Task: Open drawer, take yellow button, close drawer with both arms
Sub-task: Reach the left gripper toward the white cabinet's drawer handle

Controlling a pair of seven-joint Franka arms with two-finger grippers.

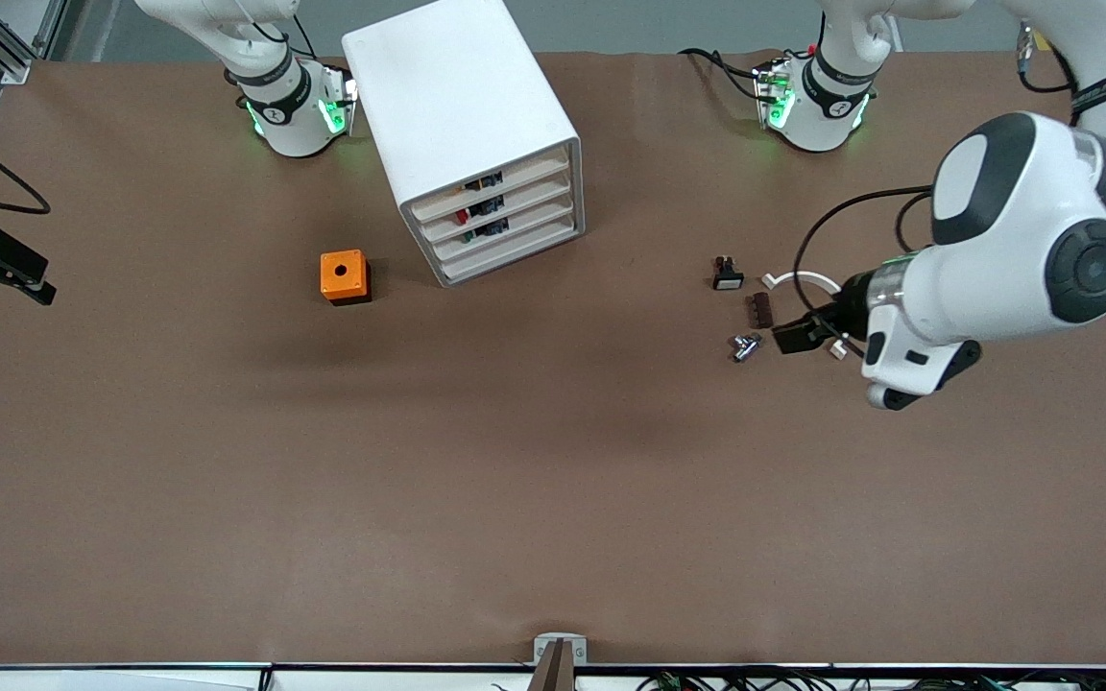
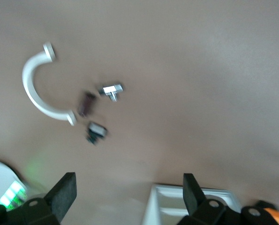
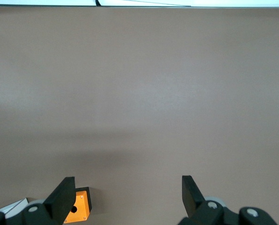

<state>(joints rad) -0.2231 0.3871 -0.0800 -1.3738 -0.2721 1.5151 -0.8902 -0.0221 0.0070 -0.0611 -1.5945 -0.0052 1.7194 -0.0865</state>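
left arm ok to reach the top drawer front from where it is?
Probably yes: the left hand, open, hovers over small parts toward the left arm's end; only bare table lies between it and the shut top drawer.

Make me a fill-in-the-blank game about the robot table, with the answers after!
1. The white cabinet has ____ drawers in its front, all pushed in.
2. The cube beside the cabinet is colored ____.
3. The left hand hangs over the small parts with its fingers ____.
4. The curved clip near those parts is colored ____.

Missing words: four; orange; open; white
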